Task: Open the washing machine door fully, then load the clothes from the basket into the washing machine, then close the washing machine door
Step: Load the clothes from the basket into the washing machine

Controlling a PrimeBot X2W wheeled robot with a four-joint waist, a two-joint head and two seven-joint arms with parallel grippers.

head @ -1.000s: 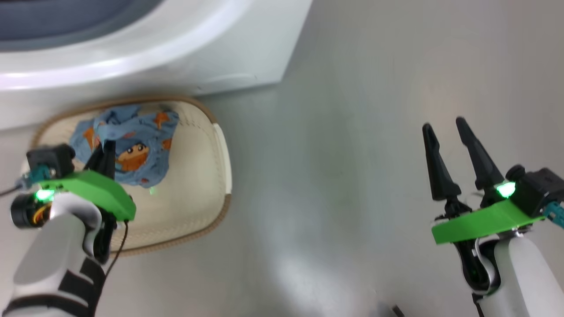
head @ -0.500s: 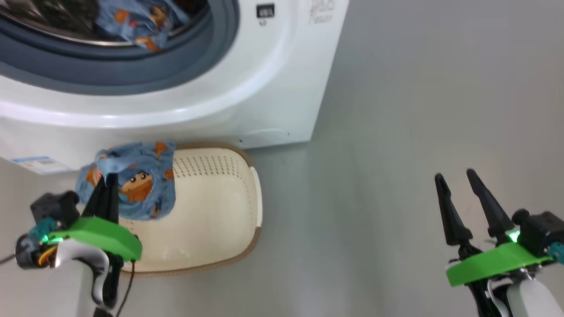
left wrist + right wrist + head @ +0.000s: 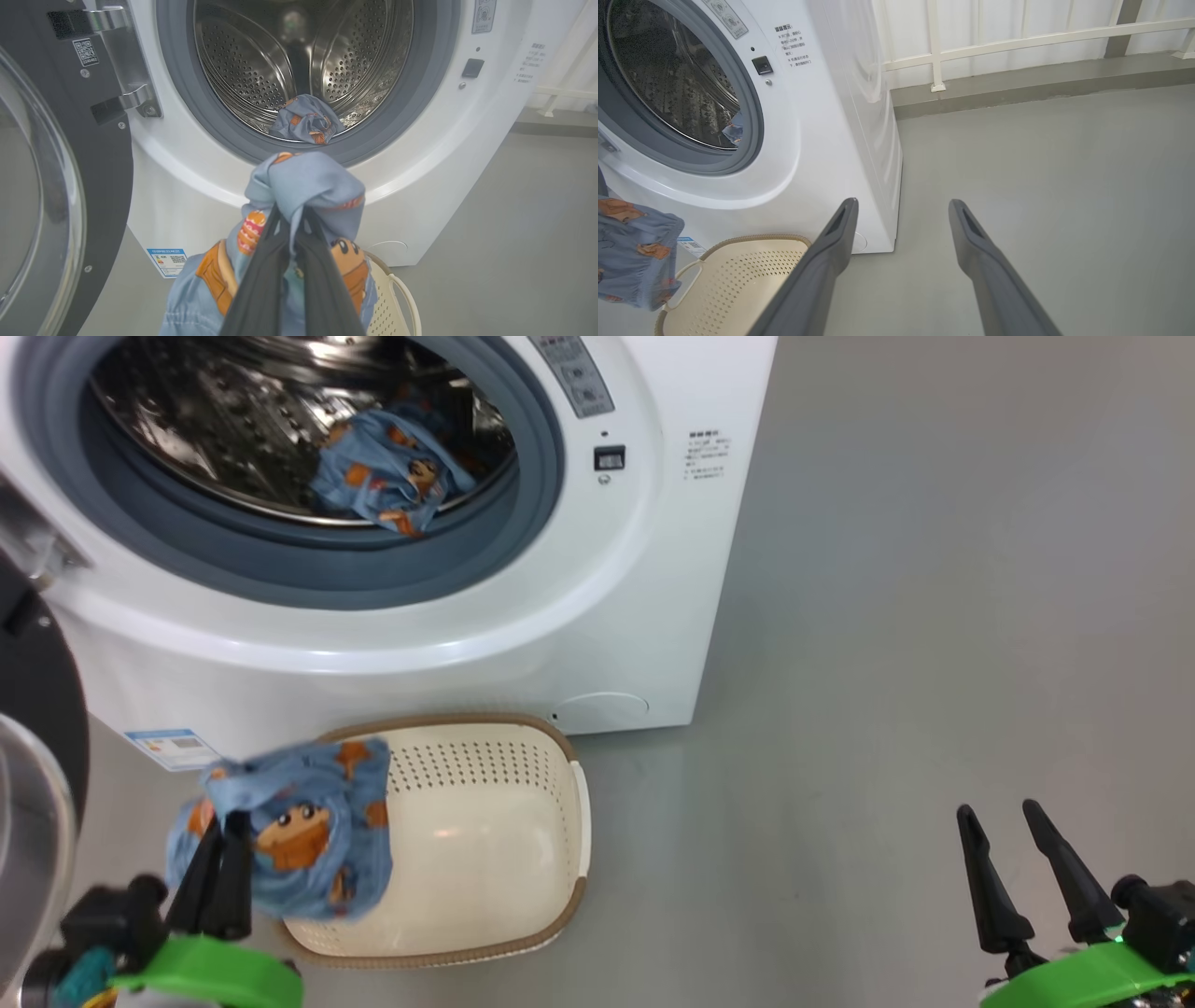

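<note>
My left gripper [image 3: 226,826] is shut on a light blue bundle of clothes [image 3: 289,826] printed with orange-brown figures, holding it above the left end of the cream basket [image 3: 495,840]. The left wrist view has the same bundle [image 3: 308,191] hanging from my fingers in front of the washing machine [image 3: 653,569]. A second bundle [image 3: 387,471] lies in the steel drum behind the grey-blue gasket. The door [image 3: 56,186] with its black rim and glass bowl stands swung open at the left. Over bare floor at the lower right, my right gripper [image 3: 999,812] is open and holds nothing.
A blue label sticker [image 3: 173,749] and a round white cap [image 3: 602,705] mark the machine's base. Grey floor [image 3: 934,616] stretches to the right of the machine. A white railing [image 3: 1017,42] runs along the wall behind it.
The head camera has tilted up, bringing the drum and the open door into view. My left gripper has lifted the bundle out of the basket. The right gripper keeps its open pose.
</note>
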